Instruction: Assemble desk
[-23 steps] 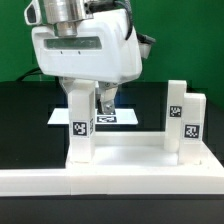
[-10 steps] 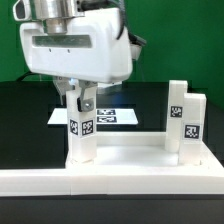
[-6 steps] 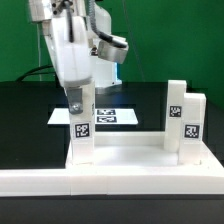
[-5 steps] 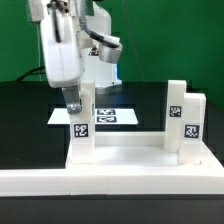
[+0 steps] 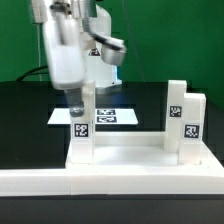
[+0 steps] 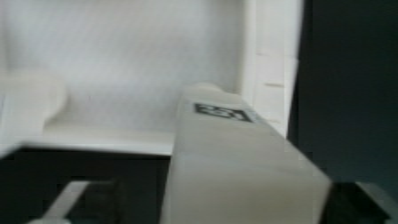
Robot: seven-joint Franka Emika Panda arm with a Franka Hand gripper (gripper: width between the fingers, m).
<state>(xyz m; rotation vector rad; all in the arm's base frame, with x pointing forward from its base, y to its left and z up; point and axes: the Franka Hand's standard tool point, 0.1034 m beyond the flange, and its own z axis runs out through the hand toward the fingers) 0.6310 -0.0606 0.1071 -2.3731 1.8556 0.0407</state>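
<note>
The white desk top [image 5: 130, 150] lies flat with its rim up. A tagged square leg [image 5: 80, 135] stands upright in its corner socket at the exterior view's left. Two more tagged legs [image 5: 176, 113] [image 5: 193, 124] stand at the right. My gripper [image 5: 78, 102] hangs straight down over the left leg's upper end, its fingers on either side of it. In the wrist view that leg [image 6: 240, 160] fills the space between the jaws, with a dark gap between it and one finger [image 6: 59, 200]. The jaws stand open around the leg.
A long white L-shaped rail [image 5: 110, 183] runs along the front, against the desk top. The marker board [image 5: 118, 116] lies flat on the black table behind the left leg. A green wall closes the back.
Over the last second my hand turned about the left leg's axis. Its jaws have now spread and let go of the leg, which stays upright in its socket.
</note>
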